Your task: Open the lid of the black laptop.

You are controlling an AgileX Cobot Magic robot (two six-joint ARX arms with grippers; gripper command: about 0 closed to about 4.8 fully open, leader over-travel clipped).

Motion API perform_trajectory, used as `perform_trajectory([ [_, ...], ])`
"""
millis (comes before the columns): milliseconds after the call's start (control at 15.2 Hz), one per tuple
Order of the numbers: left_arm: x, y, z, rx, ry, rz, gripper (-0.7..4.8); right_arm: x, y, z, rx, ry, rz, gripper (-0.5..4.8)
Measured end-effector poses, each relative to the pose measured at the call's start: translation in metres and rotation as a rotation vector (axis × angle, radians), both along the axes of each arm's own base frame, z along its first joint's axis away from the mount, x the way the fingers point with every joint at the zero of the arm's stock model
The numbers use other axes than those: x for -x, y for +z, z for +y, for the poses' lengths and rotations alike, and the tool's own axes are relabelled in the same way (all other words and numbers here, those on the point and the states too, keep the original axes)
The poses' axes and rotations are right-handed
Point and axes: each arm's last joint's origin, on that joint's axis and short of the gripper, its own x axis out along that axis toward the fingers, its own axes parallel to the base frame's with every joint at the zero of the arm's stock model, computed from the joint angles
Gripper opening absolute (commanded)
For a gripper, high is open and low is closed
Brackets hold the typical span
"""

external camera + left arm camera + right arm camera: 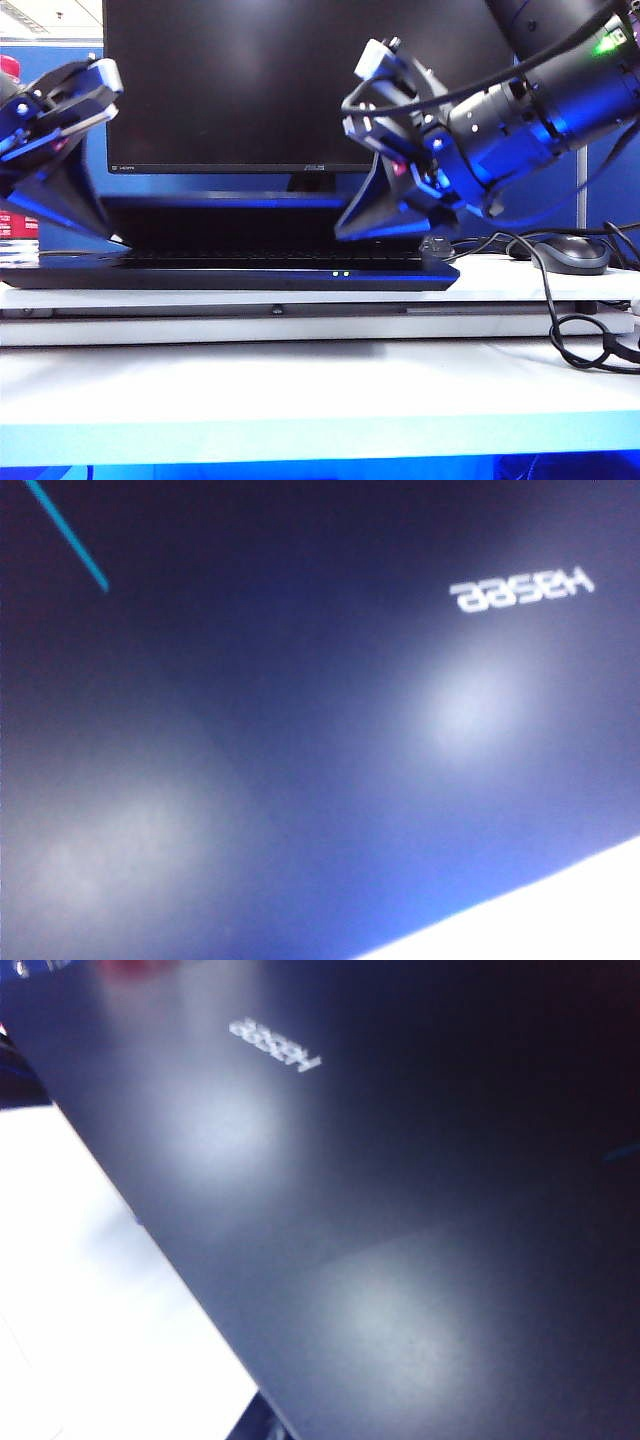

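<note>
Above the black laptop [230,272] hover left tool [100,232] and right tool [352,232], grips indiscernible.

laptop [230,272]: black, bluish sheen, two small white-green lights on front edge
lid [300,740]: dark blue-black, pale "Hasee" lettering
monitor [300,80]: black
mouse [570,253]: dark grey
table [300,390]: white
</note>
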Motion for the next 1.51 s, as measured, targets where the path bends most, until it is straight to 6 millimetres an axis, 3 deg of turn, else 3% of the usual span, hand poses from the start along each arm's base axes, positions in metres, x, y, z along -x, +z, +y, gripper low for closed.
perform_trajectory([
  [198,-0.002,0.005,-0.001,0.01,0.002,-0.035,-0.06,-0.005,0.011,0.003,-0.011,-0.011,-0.015,-0.01],
  [461,-0.01,0.027,-0.003,0.037,0.006,-0.13,-0.06,-0.015,0.033,0.007,-0.06,-0.05,-0.103,-0.01],
  [856,-0.011,0.037,-0.003,0.038,0.006,-0.147,-0.07,-0.017,0.038,0.006,-0.083,-0.058,-0.135,-0.01],
  [1514,-0.021,0.085,-0.003,0.002,0.033,-0.346,-0.06,-0.047,0.087,-0.002,-0.122,-0.131,-0.243,-0.01],
])
